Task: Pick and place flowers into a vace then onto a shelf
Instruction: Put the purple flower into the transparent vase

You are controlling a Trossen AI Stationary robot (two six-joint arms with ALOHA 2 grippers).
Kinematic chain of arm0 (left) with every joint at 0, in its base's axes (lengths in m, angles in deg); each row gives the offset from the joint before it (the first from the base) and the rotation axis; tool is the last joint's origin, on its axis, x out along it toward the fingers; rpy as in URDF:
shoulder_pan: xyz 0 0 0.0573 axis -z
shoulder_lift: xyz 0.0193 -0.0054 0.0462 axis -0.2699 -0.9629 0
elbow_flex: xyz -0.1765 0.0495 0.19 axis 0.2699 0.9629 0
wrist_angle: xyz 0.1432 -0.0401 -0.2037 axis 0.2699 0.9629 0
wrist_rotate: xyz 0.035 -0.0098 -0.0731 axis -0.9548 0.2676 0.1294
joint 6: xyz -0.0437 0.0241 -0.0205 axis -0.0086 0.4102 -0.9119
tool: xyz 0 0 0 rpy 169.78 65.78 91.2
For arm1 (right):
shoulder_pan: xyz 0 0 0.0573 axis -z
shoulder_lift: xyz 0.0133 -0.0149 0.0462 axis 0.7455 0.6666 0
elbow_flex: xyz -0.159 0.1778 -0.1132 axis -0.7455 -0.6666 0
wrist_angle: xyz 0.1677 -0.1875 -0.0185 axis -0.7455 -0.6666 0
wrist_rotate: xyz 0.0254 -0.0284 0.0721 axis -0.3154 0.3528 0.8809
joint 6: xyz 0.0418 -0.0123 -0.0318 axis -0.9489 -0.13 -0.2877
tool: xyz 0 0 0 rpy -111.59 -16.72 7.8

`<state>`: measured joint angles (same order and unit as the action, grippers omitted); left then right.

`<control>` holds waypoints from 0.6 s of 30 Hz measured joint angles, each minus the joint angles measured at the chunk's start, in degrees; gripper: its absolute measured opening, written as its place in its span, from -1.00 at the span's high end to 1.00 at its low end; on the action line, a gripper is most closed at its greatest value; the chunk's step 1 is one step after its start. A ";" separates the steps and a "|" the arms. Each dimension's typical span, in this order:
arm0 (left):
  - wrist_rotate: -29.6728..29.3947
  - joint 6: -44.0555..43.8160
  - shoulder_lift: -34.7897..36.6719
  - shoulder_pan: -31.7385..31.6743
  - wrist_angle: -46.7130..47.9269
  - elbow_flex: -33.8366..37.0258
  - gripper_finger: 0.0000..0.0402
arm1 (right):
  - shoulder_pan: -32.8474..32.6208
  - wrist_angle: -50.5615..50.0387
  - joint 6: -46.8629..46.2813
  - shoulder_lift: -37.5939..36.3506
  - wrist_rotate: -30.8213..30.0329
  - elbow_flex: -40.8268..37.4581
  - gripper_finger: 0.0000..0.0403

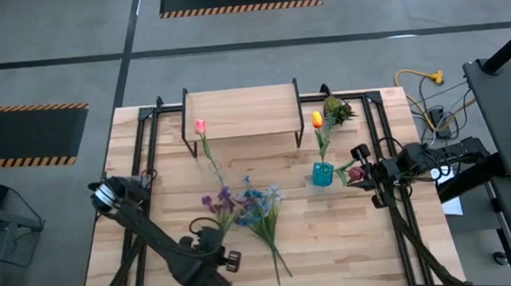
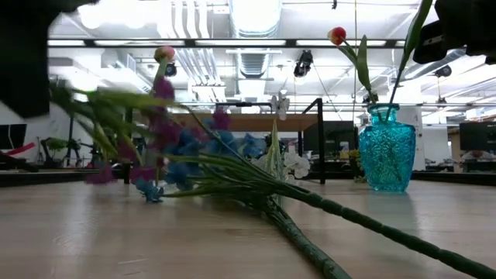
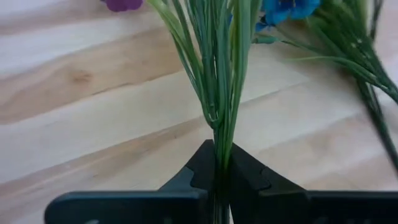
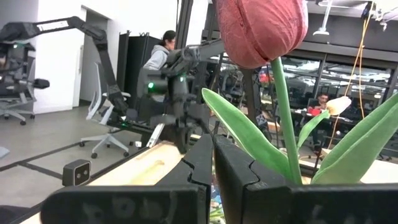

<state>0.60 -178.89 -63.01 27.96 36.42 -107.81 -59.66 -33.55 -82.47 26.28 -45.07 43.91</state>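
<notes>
A teal glass vase (image 1: 323,174) stands right of the table's centre, with an orange tulip (image 1: 317,119) upright in it. My right gripper (image 1: 359,174) is shut beside the vase, at a dark red tulip (image 4: 261,25). Near the table's near-left part, my left gripper (image 1: 209,233) is shut on a purple flower spray (image 1: 221,202). Blue and white flowers (image 1: 262,204) lie flat mid-table. A pink tulip (image 1: 201,127) stands upright in front of the shelf (image 1: 241,111). My left gripper pinches the purple spray's bunched green stems (image 3: 219,134) between both fingers (image 3: 249,171), which lie along the stems. The blooms (image 3: 123,4) fan out beyond the fingertips, low over the wood. My right gripper is shut at the dark red tulip, coming level from the table's right. Its stem (image 4: 287,130) passes behind one finger (image 4: 249,168), which hides the contact. The lower stem (image 2: 404,66) slants down into the vase mouth (image 2: 385,107).
A short green spiky sprig (image 1: 337,110) lies by the shelf's right legs. Black frame rails (image 1: 147,137) run along the table's left and right sides. Bare wood lies along the near edge. In the right wrist view, people and another robot arm show in the room beyond.
</notes>
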 joint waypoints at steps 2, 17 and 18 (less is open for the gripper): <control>0.03 -0.01 2.16 0.90 1.43 0.00 0.97 | 0.00 0.02 0.00 0.02 0.00 0.00 0.96; 1.67 5.84 16.79 3.73 8.50 -0.23 0.97 | 0.00 -0.07 0.07 0.02 0.00 0.00 0.96; 3.07 6.40 17.47 3.70 8.55 -0.54 0.97 | -0.01 -0.07 -0.01 0.02 0.00 0.00 0.96</control>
<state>3.67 -172.49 -45.54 31.65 44.98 -108.35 -59.68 -33.62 -82.48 26.31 -45.07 43.91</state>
